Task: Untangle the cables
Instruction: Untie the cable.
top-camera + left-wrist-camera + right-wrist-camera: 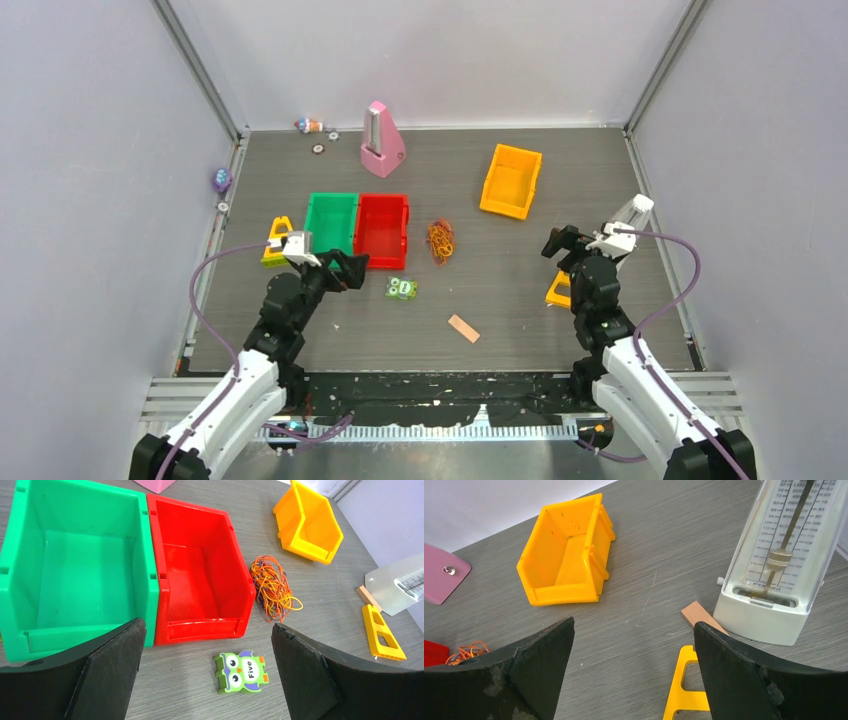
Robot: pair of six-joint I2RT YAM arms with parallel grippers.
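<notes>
2 things neighbour the cables (271, 586), red bin (200, 628) beside, owl tile (241, 672) near; left pincer (207, 626), right pincer (634, 624) both released.

Bright, even light; sharp, shadowless.

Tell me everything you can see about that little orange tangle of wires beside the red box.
The tangle of thin wire strands is mostly orange, with some yellow and dark purple threads, looped into a loose, elongated clump with a few loops straying outward. It lies flat on the grey wood-grain table, just right of the red plastic bin, apparently not touching it. Nothing holds it.
</notes>
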